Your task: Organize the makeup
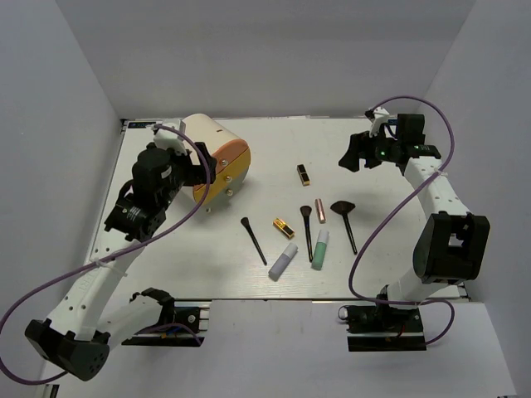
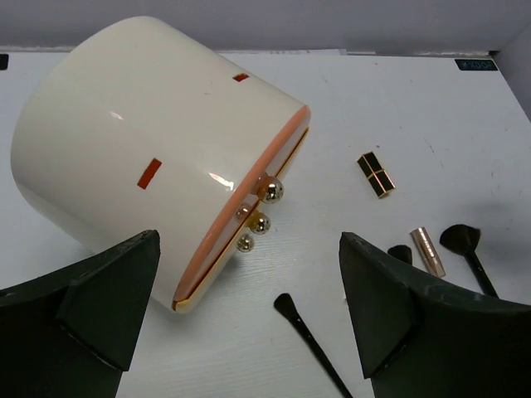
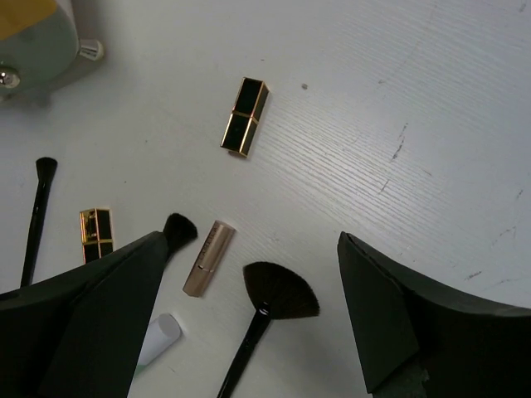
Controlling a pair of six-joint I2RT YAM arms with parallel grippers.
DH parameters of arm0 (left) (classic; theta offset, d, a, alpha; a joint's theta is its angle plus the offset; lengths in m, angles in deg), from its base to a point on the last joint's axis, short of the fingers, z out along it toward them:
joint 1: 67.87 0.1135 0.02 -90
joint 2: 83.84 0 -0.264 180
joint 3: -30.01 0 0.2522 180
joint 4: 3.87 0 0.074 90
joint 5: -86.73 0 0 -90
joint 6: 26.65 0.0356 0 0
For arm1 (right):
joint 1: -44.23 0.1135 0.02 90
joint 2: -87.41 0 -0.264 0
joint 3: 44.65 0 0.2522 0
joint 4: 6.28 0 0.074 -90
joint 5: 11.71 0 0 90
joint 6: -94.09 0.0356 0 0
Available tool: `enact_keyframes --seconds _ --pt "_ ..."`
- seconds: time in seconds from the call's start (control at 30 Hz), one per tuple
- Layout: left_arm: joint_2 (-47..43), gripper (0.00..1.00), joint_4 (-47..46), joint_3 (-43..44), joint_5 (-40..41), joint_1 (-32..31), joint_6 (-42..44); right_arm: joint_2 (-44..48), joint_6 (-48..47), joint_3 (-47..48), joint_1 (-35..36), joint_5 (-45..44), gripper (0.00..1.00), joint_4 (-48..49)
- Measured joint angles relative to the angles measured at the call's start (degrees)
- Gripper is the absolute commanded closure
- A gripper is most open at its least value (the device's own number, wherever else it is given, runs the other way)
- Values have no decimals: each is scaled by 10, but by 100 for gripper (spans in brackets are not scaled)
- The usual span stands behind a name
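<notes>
Cream cylinder case (image 1: 214,153) on its side, makeup (image 1: 283,226) loose on table (image 1: 398,265)

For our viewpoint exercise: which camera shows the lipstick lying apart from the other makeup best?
Right wrist: the lipstick lies whole and largest there, gold edges crisp. Left wrist shows it whole but smaller; top external, tiny.

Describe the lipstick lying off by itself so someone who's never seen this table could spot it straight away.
Start at the big cream cylinder with the orange front, on its side at the back left of the table. To its right, on bare table, lies a gold-and-black lipstick. The second lipstick sits nearer the arms among the brushes and tubes; this one lies alone, farther back.
</notes>
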Motion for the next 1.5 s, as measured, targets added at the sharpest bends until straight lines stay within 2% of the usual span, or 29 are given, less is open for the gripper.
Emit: enact_keyframes --seconds 0.2,0.57,0.63,0.67,0.7,0.73,0.77,0.8,0.83,0.87,0.9,1.0,1.03,1.07,1.1,1.17,1.27,1.4,1.5 --pt "-28 2 -6 -31 3 2 -50 0 -73 3 3 26 11 -30" --pt "-111 2 21 -73 48 2 -125 0 -210 20 35 19 11 -100" --pt "-121 2 30 -81 54 2 -139 0 -226 20 46 34 20 -110" --pt "-125 2 36 -87 57 2 -149 0 -230 20 55 41 28 -113" --pt "-130 2 40 -92 59 2 -156 0 -233 20 65 46 45 -111" --pt "-134 3 47 -100 61 2 -165 0 -234 20 80 50 81 -109" --pt "-139 8 52 -107 62 2 -173 0 -235 19 101 53 90 -106" --pt "-145 12 55 -116 63 2 -183 0 -228 18 123 55 91 -100" --pt "-152 17 59 -126 64 2 -190 0 -219 18 144 56 83 -93" --pt "-159 32 64 -134 65 2 -199 0 -205 17 167 55 71 -84" --pt "-170 42 69 -146 67 2 -209 0 -190 18 194 54 52 -71" --pt "-202 69 86 -168 74 2 -237 -11 -134 32 251 49 40 -41" --pt "-214 70 92 -174 75 2 -246 -22 -112 46 266 43 37 -30" --pt "-226 69 97 -179 76 2 -254 -36 -85 63 280 38 33 -17" --pt "-237 49 102 -184 76 2 -259 -50 -56 79 290 33 29 -4" --pt "-257 34 117 -191 78 2 -280 -77 -1 109 312 21 27 17" --pt "-267 28 129 -192 80 2 -290 -116 97 150 343 5 27 42" --pt "-264 27 147 -192 81 2 -299 -177 222 209 379 -15 30 66" --pt "-263 26 159 -192 81 2 -304 -203 301 217 399 -30 30 83"
